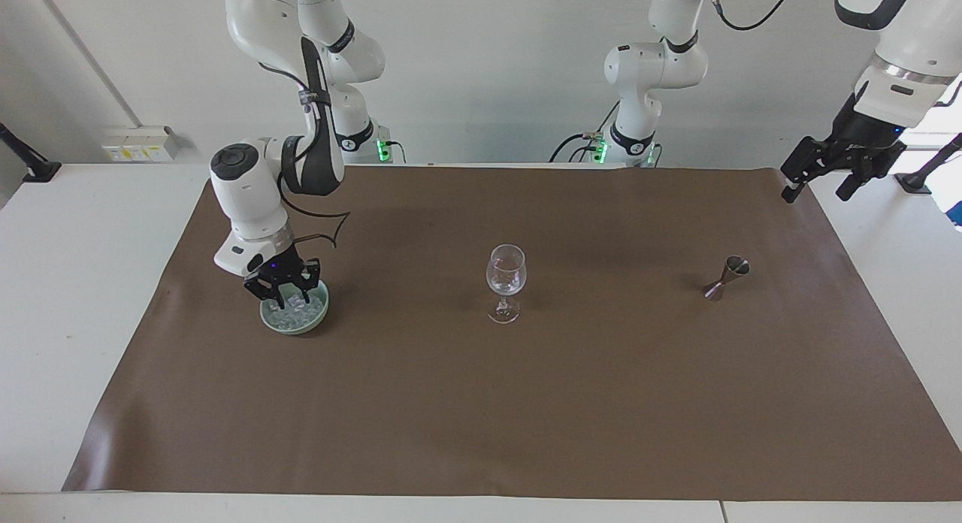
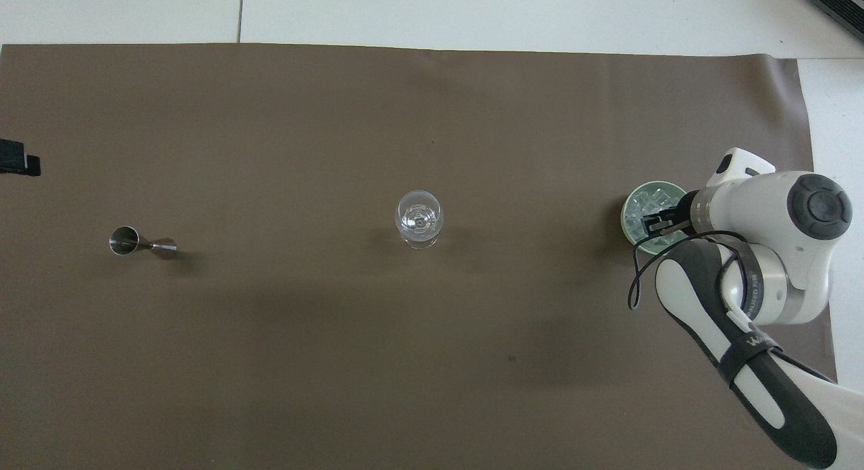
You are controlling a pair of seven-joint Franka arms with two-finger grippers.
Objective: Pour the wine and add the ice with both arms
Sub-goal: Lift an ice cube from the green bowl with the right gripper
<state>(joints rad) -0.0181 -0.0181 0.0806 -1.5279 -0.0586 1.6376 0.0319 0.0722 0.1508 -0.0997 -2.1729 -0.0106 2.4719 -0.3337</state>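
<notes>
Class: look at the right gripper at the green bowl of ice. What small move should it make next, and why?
Probably close on one cube: the right gripper is down among the ice in the green bowl, and the wine glass holds no ice yet.
</notes>
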